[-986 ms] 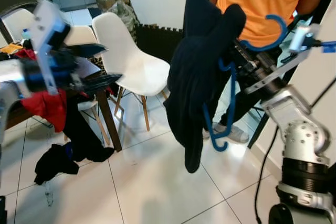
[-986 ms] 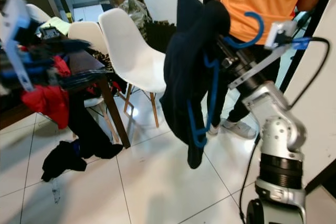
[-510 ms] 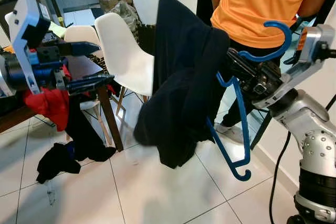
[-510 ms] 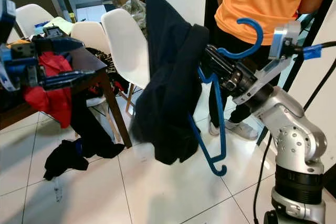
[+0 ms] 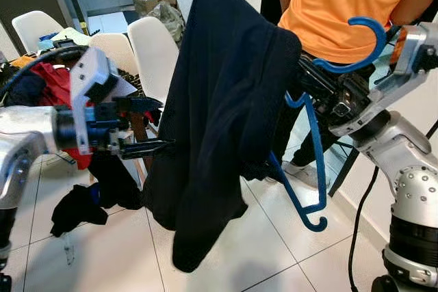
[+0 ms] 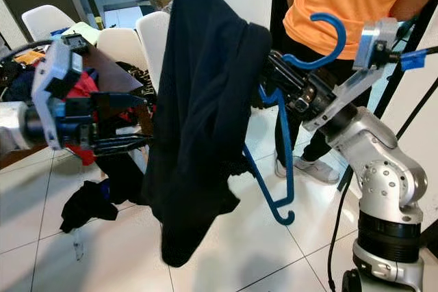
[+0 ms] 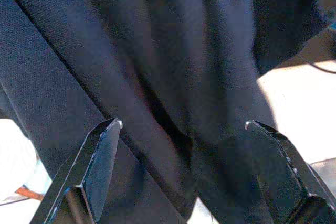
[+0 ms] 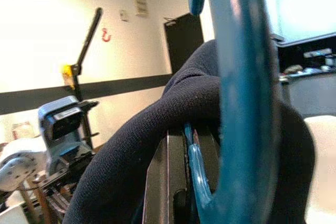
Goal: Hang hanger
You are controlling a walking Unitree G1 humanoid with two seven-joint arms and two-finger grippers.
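Right gripper (image 5: 321,87) clamps a blue hanger (image 5: 311,138) draped with a dark garment (image 5: 219,114); left gripper (image 5: 154,124), jaws wide apart, reaches beside the garment.

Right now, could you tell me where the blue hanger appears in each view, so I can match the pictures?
Left eye: blue hanger, right of centre.
Right eye, centre-right.
Left wrist: not in it.
Right wrist: hook, right of centre, close.
Shared landmark: dark garment draped over it.
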